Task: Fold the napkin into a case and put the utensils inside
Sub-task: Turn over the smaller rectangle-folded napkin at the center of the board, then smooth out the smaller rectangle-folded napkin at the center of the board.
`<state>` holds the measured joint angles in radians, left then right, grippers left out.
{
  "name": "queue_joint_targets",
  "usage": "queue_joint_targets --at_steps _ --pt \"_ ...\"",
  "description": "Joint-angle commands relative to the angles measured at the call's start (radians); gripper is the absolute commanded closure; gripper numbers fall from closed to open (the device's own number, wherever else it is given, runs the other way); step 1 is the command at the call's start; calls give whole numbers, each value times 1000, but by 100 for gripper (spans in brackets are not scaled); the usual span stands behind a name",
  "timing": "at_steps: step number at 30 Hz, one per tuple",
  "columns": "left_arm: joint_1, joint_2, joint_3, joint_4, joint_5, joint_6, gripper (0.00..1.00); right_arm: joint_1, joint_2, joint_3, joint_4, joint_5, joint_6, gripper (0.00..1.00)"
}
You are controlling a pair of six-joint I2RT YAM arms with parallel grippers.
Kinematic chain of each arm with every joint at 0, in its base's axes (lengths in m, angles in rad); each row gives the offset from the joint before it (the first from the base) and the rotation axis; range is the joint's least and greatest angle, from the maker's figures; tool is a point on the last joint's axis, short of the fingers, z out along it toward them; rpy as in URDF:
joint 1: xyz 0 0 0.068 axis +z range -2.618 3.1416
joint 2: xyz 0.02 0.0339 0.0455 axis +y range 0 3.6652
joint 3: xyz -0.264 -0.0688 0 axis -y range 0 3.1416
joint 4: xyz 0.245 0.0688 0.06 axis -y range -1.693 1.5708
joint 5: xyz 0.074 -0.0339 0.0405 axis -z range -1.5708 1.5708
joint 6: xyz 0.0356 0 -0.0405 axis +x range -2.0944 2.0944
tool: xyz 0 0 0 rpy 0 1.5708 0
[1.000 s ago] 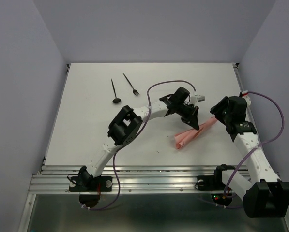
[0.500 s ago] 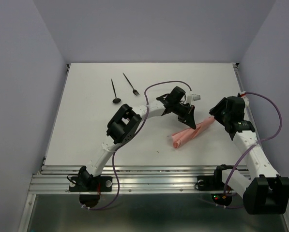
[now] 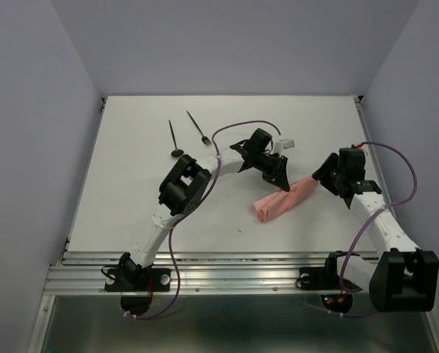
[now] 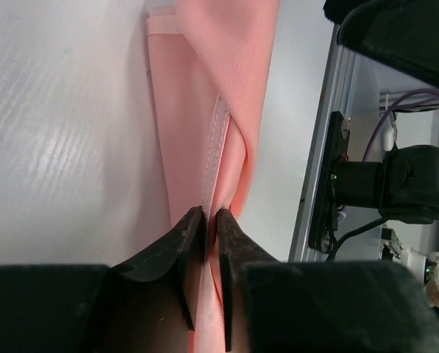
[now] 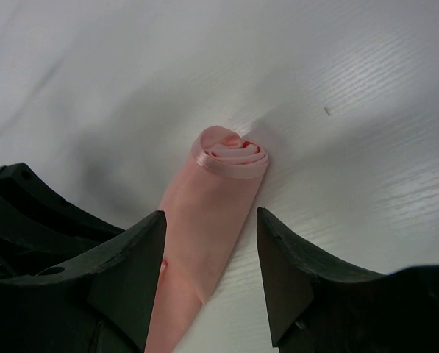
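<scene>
The pink napkin (image 3: pixel 284 198) lies as a narrow rolled strip on the white table, right of centre. My left gripper (image 3: pixel 281 176) is shut on a seam edge of the napkin (image 4: pixel 197 110) near the middle of the strip. My right gripper (image 3: pixel 323 179) is open, its fingers (image 5: pixel 134 257) on either side of the strip's right part, with the rolled far end of the napkin (image 5: pixel 230 158) ahead of it. The black fork (image 3: pixel 199 129) and black spoon (image 3: pixel 175 140) lie side by side at the far left of the table, away from both grippers.
Purple cables (image 3: pixel 237 129) loop over both arms. The metal rail (image 3: pixel 226 268) runs along the table's near edge. The right arm's base (image 4: pixel 384 184) shows in the left wrist view beyond the table edge.
My left gripper has moved left and back, dragging the napkin leftwards with it. The right gripper has followed at the strip's right end. The strip now looks flatter.
</scene>
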<state>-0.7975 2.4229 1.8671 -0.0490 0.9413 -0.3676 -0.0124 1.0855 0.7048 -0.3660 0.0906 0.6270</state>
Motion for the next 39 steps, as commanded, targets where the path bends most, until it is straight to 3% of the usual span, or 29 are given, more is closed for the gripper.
queue_joint_targets --at_steps 1,11,17,21,25,28,34,39 --pt "18 -15 -25 15 31 29 71 0 60 10 41 -115 -56 43" --pt "70 -44 -39 -49 -18 84 43 0 178 28 81 -245 -87 53" --pt "93 -125 -16 -176 -142 176 40 0 214 53 102 -272 -95 66" --pt "95 -194 -40 -227 -231 197 41 9 261 88 119 -281 -95 80" --pt "93 -284 -130 -189 -269 161 48 19 310 107 153 -285 -86 86" --pt "86 -343 -233 -135 -279 127 60 19 349 114 185 -287 -76 86" --pt "57 -436 -391 -51 -280 72 100 28 482 120 225 -212 -62 87" --pt "41 -467 -463 -35 -295 61 100 28 511 140 226 -222 -64 88"
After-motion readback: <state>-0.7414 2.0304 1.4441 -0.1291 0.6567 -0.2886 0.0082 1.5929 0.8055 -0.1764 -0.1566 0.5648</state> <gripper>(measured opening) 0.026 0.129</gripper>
